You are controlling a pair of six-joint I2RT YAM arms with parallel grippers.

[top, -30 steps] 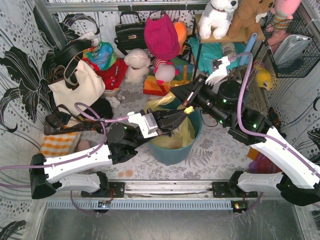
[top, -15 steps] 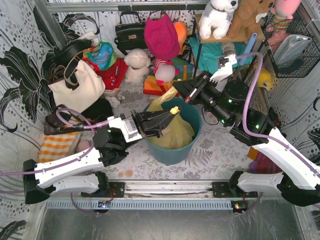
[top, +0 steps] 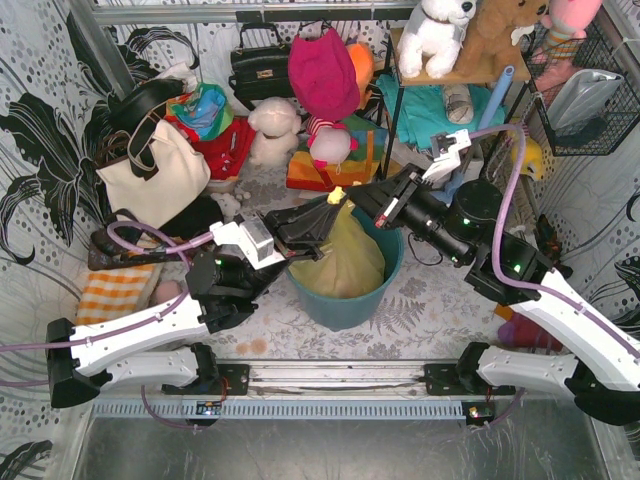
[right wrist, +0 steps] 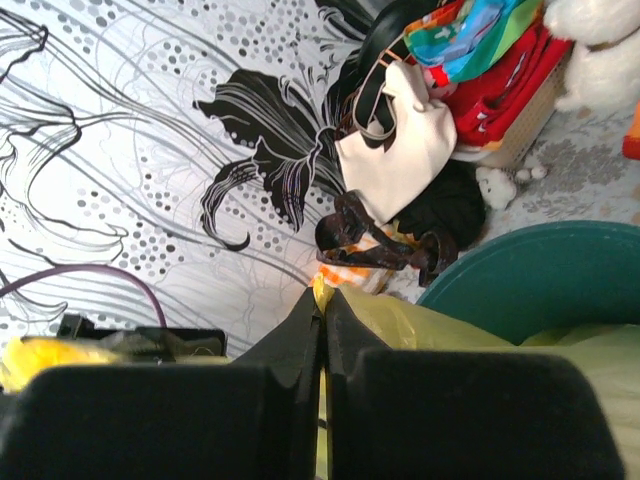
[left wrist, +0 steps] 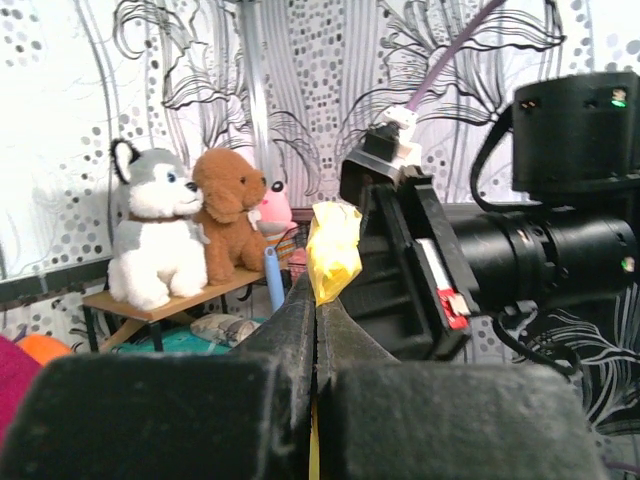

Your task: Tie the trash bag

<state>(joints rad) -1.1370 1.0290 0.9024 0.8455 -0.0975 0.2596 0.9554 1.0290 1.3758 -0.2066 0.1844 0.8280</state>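
The yellow trash bag (top: 350, 262) sits in the teal bucket (top: 345, 308), its top drawn up into a peak over the far rim. My left gripper (top: 333, 205) is shut on one yellow corner of the trash bag (left wrist: 333, 250), which pokes out past the fingertips of the left gripper (left wrist: 316, 297). My right gripper (top: 357, 194) comes in from the right and meets it tip to tip. That right gripper (right wrist: 322, 297) is shut on another edge of the trash bag (right wrist: 480, 335), with the bucket (right wrist: 540, 270) rim behind.
A cream tote (top: 150, 175) and a black handbag (top: 262, 65) stand at the back left. Plush toys and a pink hat (top: 322, 75) crowd the back. A shelf (top: 445, 75) with plush animals and a wire basket (top: 590, 100) are at the right. A striped cloth (top: 115, 285) lies left.
The left gripper moved a little toward the far rim, while the right one stayed nearly in place. The bag's top is still gathered in a peak.
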